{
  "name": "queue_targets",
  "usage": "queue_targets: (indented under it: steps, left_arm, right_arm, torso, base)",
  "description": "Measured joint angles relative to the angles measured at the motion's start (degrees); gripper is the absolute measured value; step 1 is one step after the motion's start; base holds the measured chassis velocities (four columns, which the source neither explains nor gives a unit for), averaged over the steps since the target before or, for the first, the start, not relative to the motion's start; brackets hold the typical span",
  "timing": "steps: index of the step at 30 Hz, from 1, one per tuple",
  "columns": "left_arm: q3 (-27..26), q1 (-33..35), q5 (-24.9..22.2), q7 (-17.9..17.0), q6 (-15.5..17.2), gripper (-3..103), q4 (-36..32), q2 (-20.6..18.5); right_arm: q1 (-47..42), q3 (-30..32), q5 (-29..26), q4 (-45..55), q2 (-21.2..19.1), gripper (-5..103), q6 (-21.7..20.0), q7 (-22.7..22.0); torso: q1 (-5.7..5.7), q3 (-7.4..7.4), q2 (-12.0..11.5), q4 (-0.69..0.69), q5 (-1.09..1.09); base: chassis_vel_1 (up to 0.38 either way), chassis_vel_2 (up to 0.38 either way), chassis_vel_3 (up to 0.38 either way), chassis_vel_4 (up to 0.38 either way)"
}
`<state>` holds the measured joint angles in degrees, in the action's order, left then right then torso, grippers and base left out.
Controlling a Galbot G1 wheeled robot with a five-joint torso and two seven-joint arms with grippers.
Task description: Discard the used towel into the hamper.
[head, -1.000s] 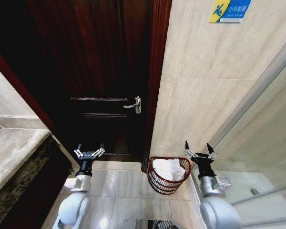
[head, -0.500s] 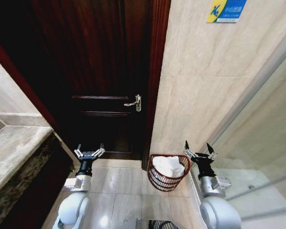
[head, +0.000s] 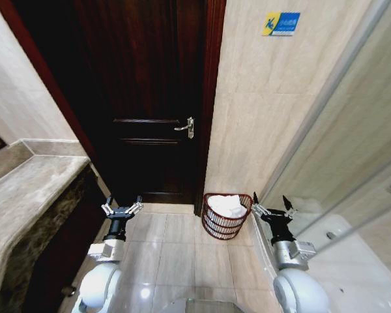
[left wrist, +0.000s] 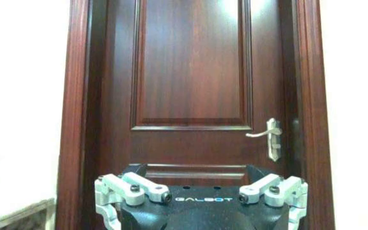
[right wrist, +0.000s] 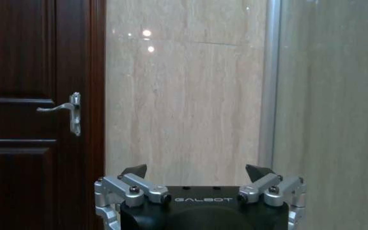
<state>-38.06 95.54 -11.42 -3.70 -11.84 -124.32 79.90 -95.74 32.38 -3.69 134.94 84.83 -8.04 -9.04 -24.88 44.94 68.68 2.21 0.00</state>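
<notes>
One hamper holds seemingly one towel; two grippers' fingers wide, empty.

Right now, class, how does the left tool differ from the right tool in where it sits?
The left tool hangs over bare floor tiles before the dark wooden door; the right tool sits beside the round reddish-brown wire hamper holding the white towel. Both are open, empty and raised alike.

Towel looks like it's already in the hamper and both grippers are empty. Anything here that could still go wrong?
Two possible risks. The white towel lies within the rim of the hamper, but tipping the hamper over might spill it. The right gripper, open, sits close beside the hamper with the glass shower panel on its other side; a base turn could clip either. The left gripper, open, hangs over bare floor.
</notes>
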Motion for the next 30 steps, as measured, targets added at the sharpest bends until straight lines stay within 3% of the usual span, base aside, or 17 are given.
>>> queue_targets:
  steps: [30]
  left_arm:
    - [0.0,0.0,0.0,0.0,0.0,100,0.0,0.0]
  right_arm:
    - [0.0,0.0,0.0,0.0,0.0,100,0.0,0.0]
  torso:
    - [0.02,-0.03,-0.1,0.01,0.01]
  base:
    - [0.211,-0.184,-0.186,0.211]
